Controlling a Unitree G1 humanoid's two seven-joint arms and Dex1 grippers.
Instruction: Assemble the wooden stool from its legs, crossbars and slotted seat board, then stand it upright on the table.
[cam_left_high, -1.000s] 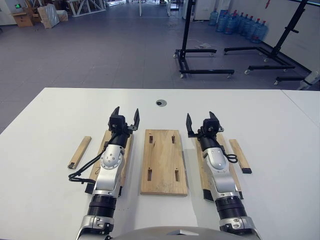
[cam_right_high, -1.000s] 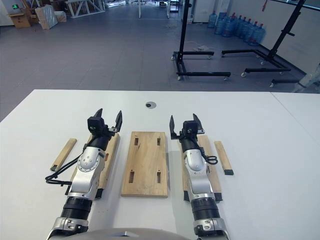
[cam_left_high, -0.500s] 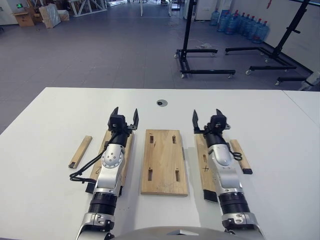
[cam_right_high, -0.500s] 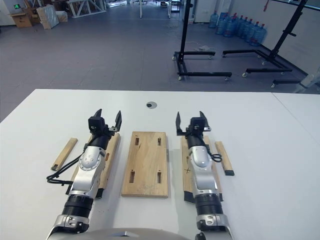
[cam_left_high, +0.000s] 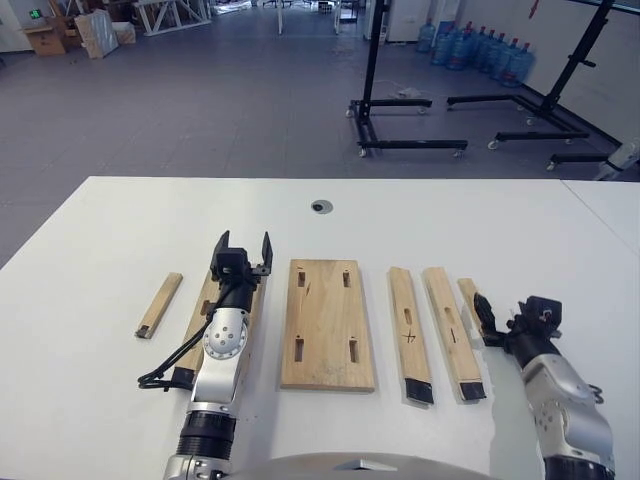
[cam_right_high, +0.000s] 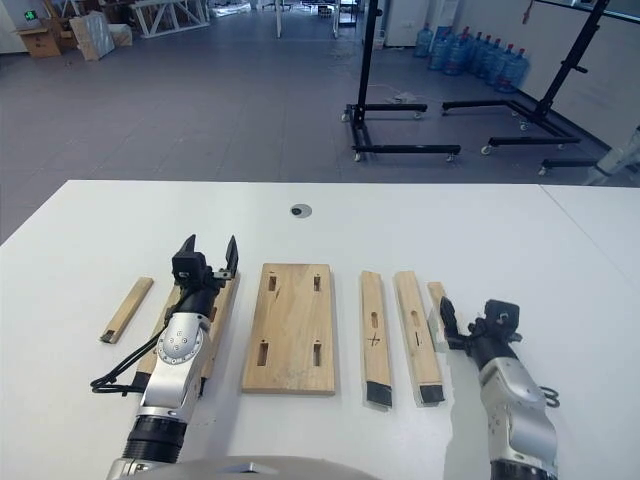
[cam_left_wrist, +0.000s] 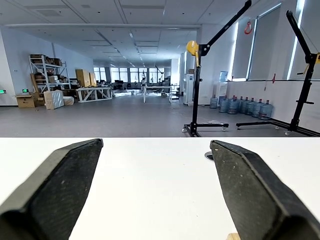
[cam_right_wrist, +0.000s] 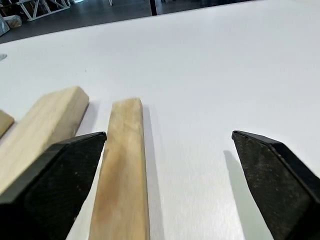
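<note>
The slotted seat board (cam_left_high: 328, 323) lies flat at the table's middle. To its right lie two legs (cam_left_high: 408, 330) (cam_left_high: 450, 330), black-tipped at the near end, and a short crossbar (cam_left_high: 467, 295). My right gripper (cam_left_high: 512, 308) is open, low at the crossbar's near end; the right wrist view shows that crossbar (cam_right_wrist: 124, 170) between its fingers (cam_right_wrist: 55, 170), untouched. My left gripper (cam_left_high: 244, 242) is open and empty, its arm lying over more legs (cam_left_high: 197, 330) left of the board. Another crossbar (cam_left_high: 160, 303) lies farther left.
The white table (cam_left_high: 100, 230) has a small round hole (cam_left_high: 321, 207) near its far edge. A black cable (cam_left_high: 160, 375) loops beside my left arm. Black metal stands (cam_left_high: 410, 140) are on the floor well beyond the table.
My right arm has pulled back toward the near right corner, uncovering the two right legs. My left arm has drawn back slightly. The wooden parts have not moved.
</note>
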